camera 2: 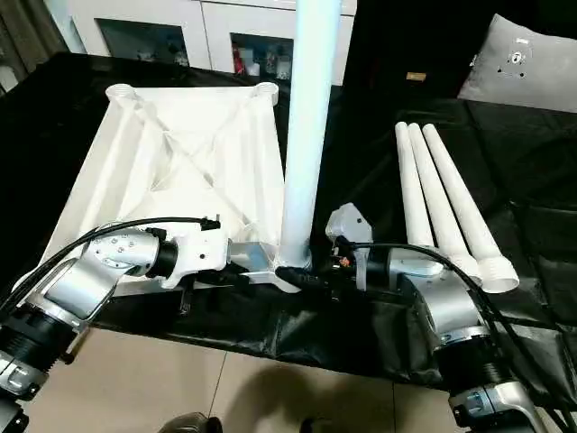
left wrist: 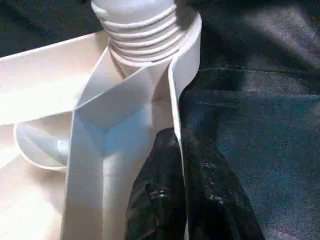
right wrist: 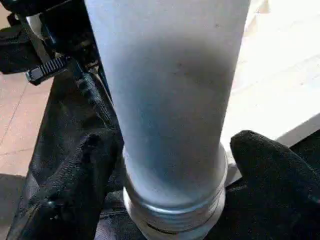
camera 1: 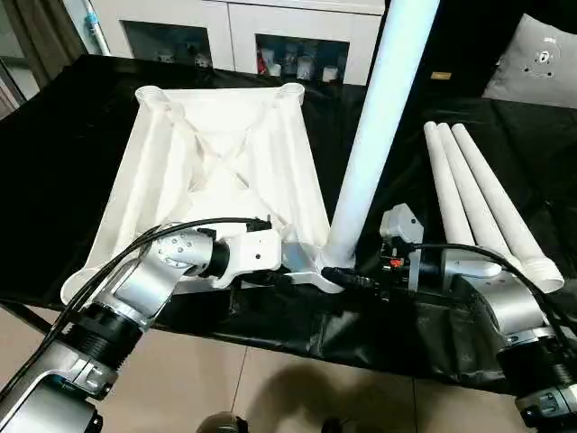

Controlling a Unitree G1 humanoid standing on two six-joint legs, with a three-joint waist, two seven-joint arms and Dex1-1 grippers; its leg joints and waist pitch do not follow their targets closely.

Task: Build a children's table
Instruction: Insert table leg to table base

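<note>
Table top upside down on black bench | one leg upright in near corner socket | left gripper jaws pinching top's rim | right gripper jaws spread either side of leg's base | three spare legs flat at right

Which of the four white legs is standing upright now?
The leg in the top's near corner socket, between the grippers; the other three legs lie side by side on the black cover.

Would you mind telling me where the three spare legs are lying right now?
In the head views the three spare legs lie side by side on the black-covered work table, on the robot's right, beyond its right forearm and right of the upright leg.
</note>
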